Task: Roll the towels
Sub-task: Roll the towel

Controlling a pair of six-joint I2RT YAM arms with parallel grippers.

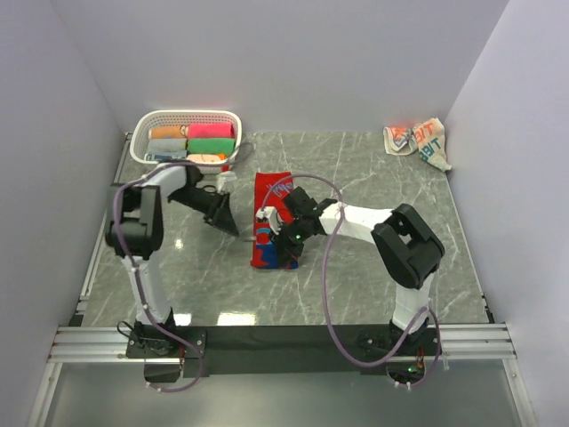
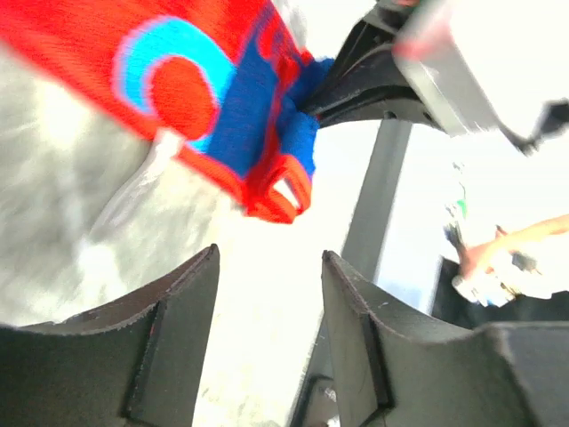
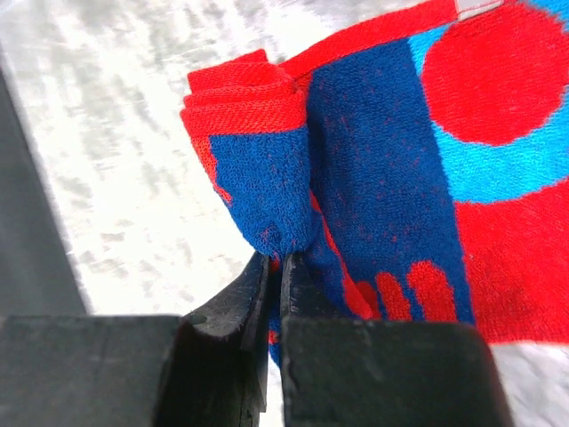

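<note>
Seen from above, a grey marble table [image 1: 373, 178] with two robot arms at its near edge; the red towel [image 1: 269, 191] lies as a flat strip at the centre, its long side running from twelve to six o'clock, its blue end nearest the arms. The right gripper [image 3: 277, 271] has its jaws pressed together on a fold of that blue end, at the strip's six o'clock edge; several layers of cloth are bunched just above the pinch. The left gripper [image 2: 269, 267] hangs at the towel's nine o'clock side, near it but not touching; its jaws stand partly apart with nothing between them. The cream towel [image 1: 418, 140] sits crumpled at about one o'clock, well apart, near the far right corner. A white basket [image 1: 189, 114] at eleven o'clock holds rolled cloths.

The towel looks light, soft and floppy; it will likely sag and slide on the glossy stone rather than keep its shape. A pinch at one corner probably turns only that side; taking the blue end at both corners, one gripper each, seems the surer hold for an even roll.
</note>
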